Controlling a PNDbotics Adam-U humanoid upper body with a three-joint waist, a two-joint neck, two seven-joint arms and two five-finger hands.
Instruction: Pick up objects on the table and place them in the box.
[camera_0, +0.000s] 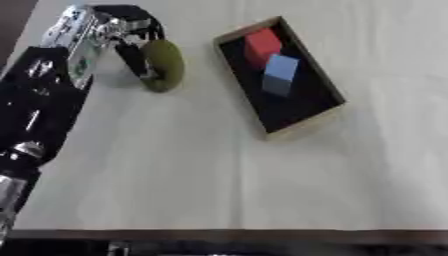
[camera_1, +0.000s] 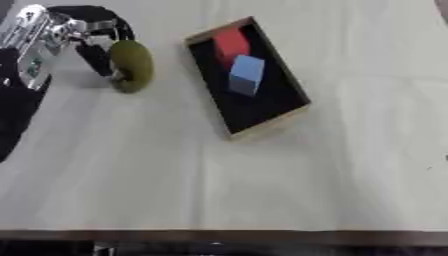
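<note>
Box (camera_0: 328, 82) rests askew on pale table (camera_0: 219, 175), dark-edged.

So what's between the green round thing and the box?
Nothing: just bare white table separates the olive-green round object from the dark wooden-rimmed box, clearest in the left eye view.

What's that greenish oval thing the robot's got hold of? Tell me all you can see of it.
The olive-green oval object looks smooth and matte, rounded like a fruit or a soft ball, with no markings visible. It sits at the far left of the pale table, its long axis pointing roughly away from the camera. The left hand has its dark fingers curled round its left side. It lies outside the box, to the box's left. Whether it rests on the table or is lifted cannot be told.
</note>
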